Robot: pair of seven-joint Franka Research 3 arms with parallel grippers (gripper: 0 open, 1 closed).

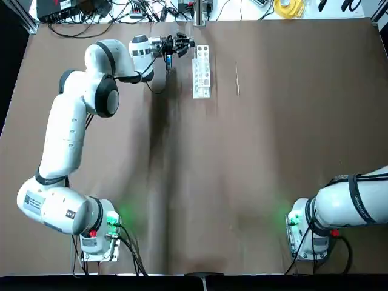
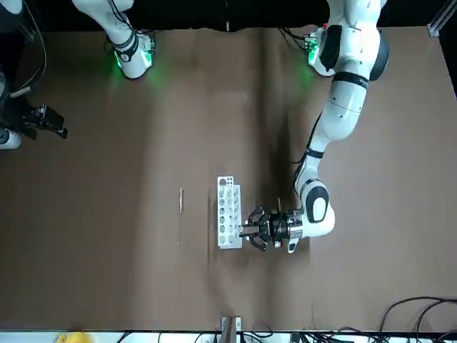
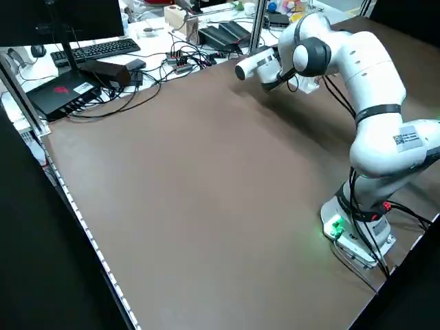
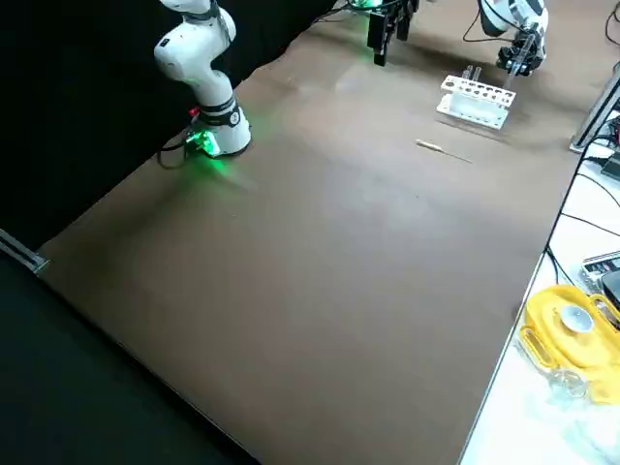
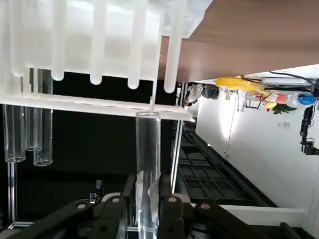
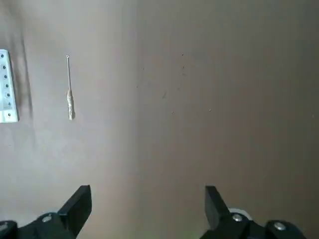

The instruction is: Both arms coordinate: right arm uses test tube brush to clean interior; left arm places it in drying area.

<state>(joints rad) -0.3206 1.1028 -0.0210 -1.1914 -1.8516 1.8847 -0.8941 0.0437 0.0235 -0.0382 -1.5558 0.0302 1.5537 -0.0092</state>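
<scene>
**Tube held at the rack, brush untouched**

We see the left gripper point(image 2: 251, 230) at the far side of the table, its fingers closed narrowly on a clear test tube point(image 5: 148, 164), right beside the white rack point(image 1: 201, 71). The test tube brush point(image 1: 237, 79) lies flat on the table beyond the rack from this pincer, well apart from it.

Our worry: the tube sits close against the rack's edge, so a slightly skewed move could knock its end on the frame, tip the light rack or slip the smooth glass in the grip. The tube may also reach the rack unbrushed.

The left wrist and right side views show the tube between the fingers and other tubes in the rack; overhead we cannot make it out. The right wrist view shows the right gripper point(image 6: 144, 211) spread wide and empty, high above the table, with the brush ahead of it.
</scene>
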